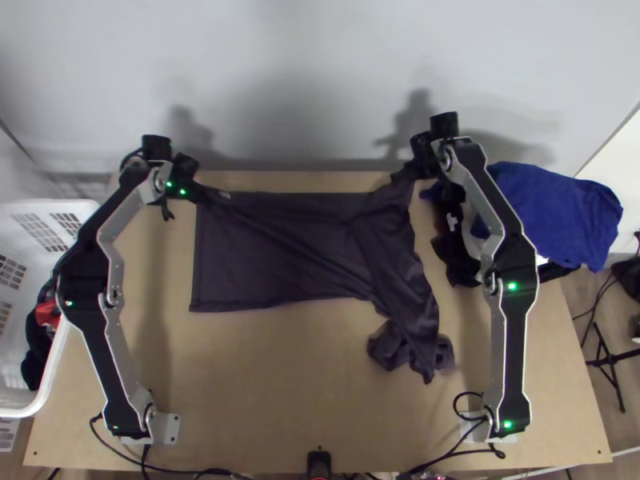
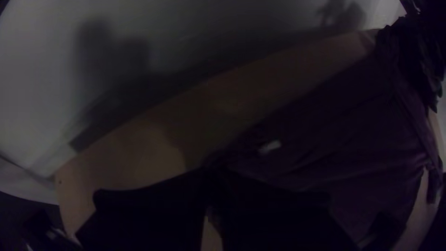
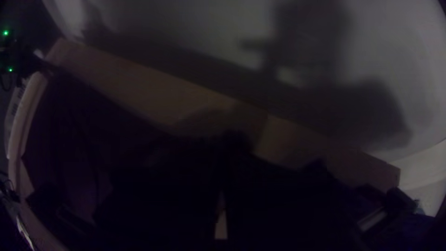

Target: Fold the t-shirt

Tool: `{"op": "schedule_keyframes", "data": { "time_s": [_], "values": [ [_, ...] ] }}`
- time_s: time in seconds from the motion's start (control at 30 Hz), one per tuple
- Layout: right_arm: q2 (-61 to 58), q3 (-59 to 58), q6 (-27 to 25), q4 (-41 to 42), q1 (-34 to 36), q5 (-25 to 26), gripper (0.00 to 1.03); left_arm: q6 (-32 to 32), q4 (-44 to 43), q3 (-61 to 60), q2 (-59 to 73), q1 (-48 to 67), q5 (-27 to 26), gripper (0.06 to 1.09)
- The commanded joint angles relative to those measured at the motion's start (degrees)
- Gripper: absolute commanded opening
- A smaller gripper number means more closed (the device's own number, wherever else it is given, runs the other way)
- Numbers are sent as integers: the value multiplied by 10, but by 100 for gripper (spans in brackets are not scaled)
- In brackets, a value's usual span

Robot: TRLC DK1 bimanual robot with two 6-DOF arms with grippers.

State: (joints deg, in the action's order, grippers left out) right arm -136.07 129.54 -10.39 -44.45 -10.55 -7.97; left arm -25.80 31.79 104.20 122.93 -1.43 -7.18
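In my top view, a pale wall rises behind the light wooden table; a white basket sits at the left, blue cloth at the right. My dark t-shirt lies spread on the table, its right side creased and bunched nearer me. Left claw and right claw are at its far corners.

Left wrist view: my left claw pinches a corner beside bare wood.

Right wrist view: shadows darken the wall; my right claw pinches the shirt.
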Motion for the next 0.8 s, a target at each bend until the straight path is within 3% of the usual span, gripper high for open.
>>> {"op": "schedule_keyframes", "data": {
  "time_s": [0.0,0.37,0.77],
  "values": [
    [8,-2,3,-28,-9,1,3,-7,13,0,-5,0,2,23],
    [130,-106,6,-57,-2,0,3,-41,74,-44,-88,-9,-25,23],
    [182,-218,6,-63,-18,0,3,-81,129,-76,-125,-2,-36,23]
  ]
}}
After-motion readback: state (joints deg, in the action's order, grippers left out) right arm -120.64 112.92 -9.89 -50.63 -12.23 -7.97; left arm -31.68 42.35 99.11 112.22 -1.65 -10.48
